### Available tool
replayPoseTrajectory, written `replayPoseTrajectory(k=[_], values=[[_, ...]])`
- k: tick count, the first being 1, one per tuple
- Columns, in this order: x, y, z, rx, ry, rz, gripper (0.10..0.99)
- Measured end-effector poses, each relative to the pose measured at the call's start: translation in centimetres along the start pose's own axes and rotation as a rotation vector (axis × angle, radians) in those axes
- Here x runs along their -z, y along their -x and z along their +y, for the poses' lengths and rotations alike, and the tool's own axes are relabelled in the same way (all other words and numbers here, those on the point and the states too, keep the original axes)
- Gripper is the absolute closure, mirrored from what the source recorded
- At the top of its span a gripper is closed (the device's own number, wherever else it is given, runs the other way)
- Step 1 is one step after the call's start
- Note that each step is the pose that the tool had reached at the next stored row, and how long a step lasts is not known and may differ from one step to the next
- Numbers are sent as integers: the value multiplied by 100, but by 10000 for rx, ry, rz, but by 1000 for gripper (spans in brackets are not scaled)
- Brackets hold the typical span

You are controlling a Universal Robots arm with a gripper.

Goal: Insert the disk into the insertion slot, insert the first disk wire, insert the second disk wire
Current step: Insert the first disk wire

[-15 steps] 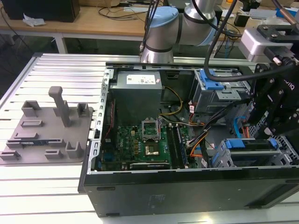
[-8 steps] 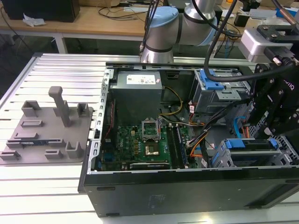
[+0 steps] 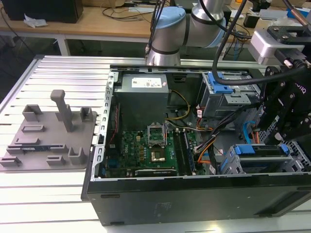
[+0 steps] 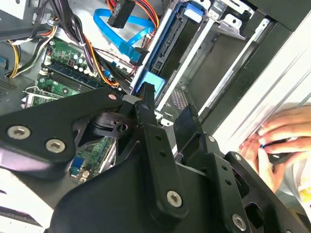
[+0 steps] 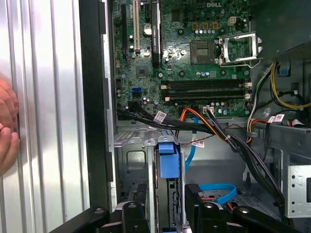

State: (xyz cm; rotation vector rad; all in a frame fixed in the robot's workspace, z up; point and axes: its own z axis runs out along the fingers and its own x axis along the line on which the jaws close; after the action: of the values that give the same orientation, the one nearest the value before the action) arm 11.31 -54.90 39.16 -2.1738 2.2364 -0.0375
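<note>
Black jaws stand apart, straddling the disk [image 5: 166, 160] seated in the insertion slot [image 5: 136, 156].

An open black computer case [image 3: 194, 194] lies on its side on a ribbed aluminium counter [image 3: 48, 194]. Inside, a green motherboard [image 3: 146, 148] carries a CPU socket [image 3: 156, 133] with its metal frame, and long memory slots [image 5: 204, 87] run beside that socket. A grey power supply [image 3: 143, 90] sits just behind the board, and yellow wires [image 3: 182, 102] curve away from it. Orange wires [image 3: 206, 145] and black cable bundles [image 5: 243, 150] cross the case floor, with a flat blue cable [image 4: 121, 29] looped near them. A tall grey cage with a blue latch piece [image 3: 223, 90] stands in the far corner. At the exterior view's left, a grey fixture plate [image 3: 48, 138] lies flat and bears an upright post [image 3: 63, 109]. Beyond is a wooden counter [image 3: 112, 24].
</note>
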Motion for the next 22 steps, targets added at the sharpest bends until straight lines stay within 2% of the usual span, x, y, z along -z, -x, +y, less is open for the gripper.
replayPoseTrajectory(k=[3,4,6,8,9,11,13,14,15,16,17,18,22], values=[[0,2,0,0,0,6,647],[1,46,0,7,-4,149,647],[0,95,2,10,-8,296,647],[0,163,4,17,-13,479,647],[0,235,7,22,-19,672,647],[1,390,11,40,-34,1195,647],[1,449,13,52,-45,1567,647],[1,478,13,62,-53,1865,647],[1,492,14,68,-58,2045,647],[0,518,15,78,-67,2349,647],[1,561,16,89,-77,2700,647],[0,623,18,98,-84,2963,647],[2,785,22,110,-95,3365,647]])
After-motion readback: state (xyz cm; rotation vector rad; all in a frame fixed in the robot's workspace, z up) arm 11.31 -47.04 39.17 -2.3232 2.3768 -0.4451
